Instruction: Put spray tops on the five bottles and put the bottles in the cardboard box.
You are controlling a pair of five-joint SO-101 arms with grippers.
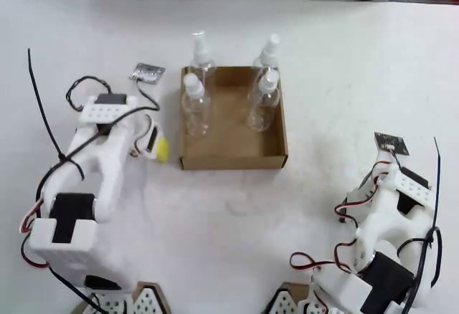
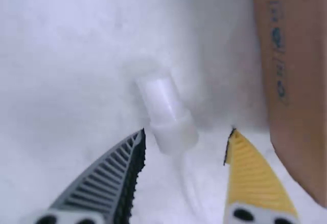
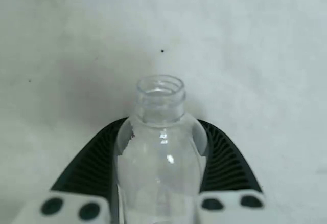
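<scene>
Spread wide, the left arm's jaws straddle a spray top (image 2: 166, 116) that lies on its side on the white desk (image 1: 344, 56). One grey jaw and one yellow jaw stand either side of it, neither touching it. In the high view the left arm (image 1: 93, 163) sits at the left of the frame, its jaws just beside the left wall of the cardboard box (image 1: 233, 160) at centre. At lower right, the jaws of the right arm (image 1: 387, 221) are pinched on the belly of the one uncapped bottle (image 3: 161, 142), whose open neck stands clear of them.

The biggest risk, as I judge it, is the pickup. The spray top is round and smooth, so jaws closing off-centre could squirt it out or roll it toward the box. The yellow jaw is also close enough to the cardboard that a sideways drift could nudge the box and topple what stands inside. After that the top must be lined up with a narrow neck (no easy thing between two arms). A light, clear bottle held only by its sides may twist or slip under the push of capping.

Four capped bottles (image 1: 195, 102) stand in the box, two by the far wall and two just ahead of them. The near half of its floor is bare, which leaves room for the fifth.
</scene>
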